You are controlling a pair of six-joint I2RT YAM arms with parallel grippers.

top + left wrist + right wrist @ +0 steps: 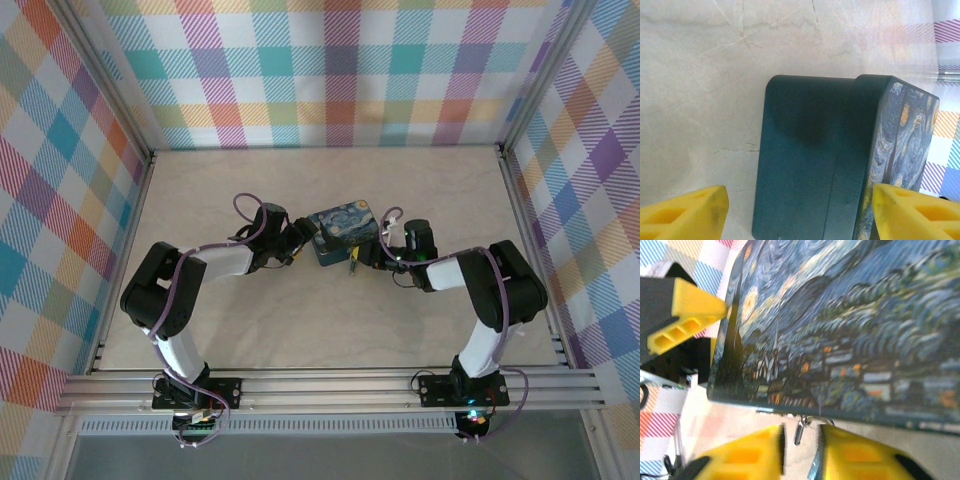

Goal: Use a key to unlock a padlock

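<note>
While the left hand stands wide open astride the box, one yellow finger on each side of it, the right hand sits at the box's near edge on the bench. Its fingers are parted only narrowly and released, with a gap on either side of the padlock between them. That small silvery piece lies just beside the box's lower edge. Its long axis runs from the hand toward the box, with a curved loop at the box end. Its body is too blurred to make out.
</note>
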